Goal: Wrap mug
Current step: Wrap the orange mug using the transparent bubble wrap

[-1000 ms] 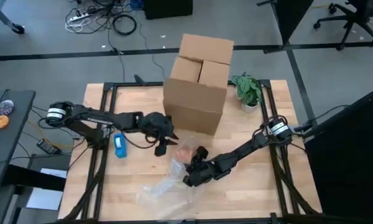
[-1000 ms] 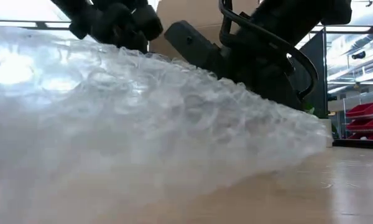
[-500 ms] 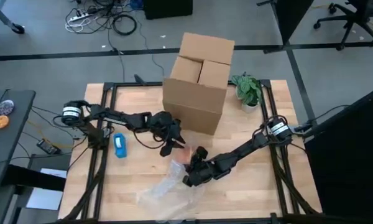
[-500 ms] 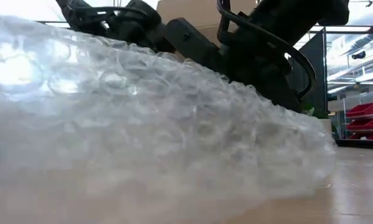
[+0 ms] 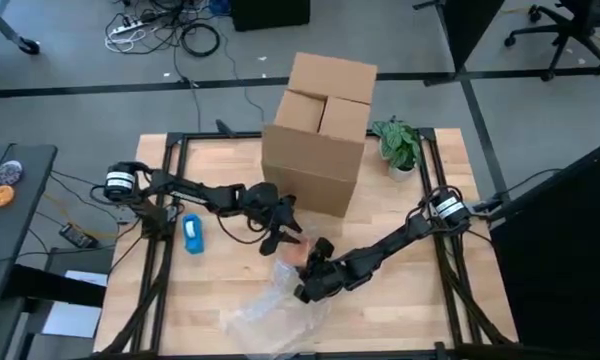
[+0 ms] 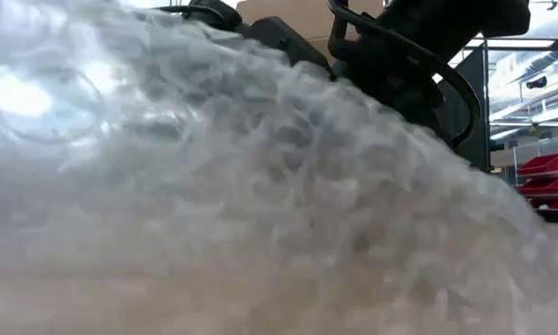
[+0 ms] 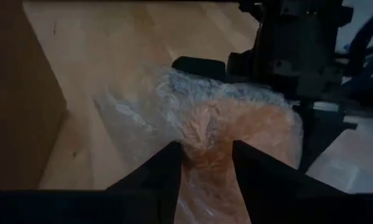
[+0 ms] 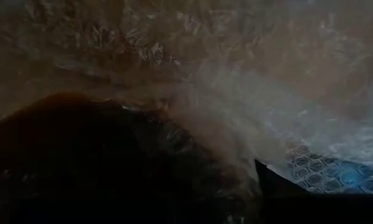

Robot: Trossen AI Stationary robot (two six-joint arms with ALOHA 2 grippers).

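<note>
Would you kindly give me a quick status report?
Left gripper open at wrapped mug. Right gripper on bubble wrap. Cardboard box close behind.

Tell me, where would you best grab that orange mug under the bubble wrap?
Probably by the rounded side of the mug, from the cardboard box side, where the left gripper already straddles it with open fingers. The right gripper blocks the opposite side, and the bubble wrap hides any handle.

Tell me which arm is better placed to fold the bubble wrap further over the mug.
Left, probably. The left hand is open with its fingers right at the orange mug under the bubble wrap. The right hand is low against the wrap beside the mug, seemingly pinning it.
</note>
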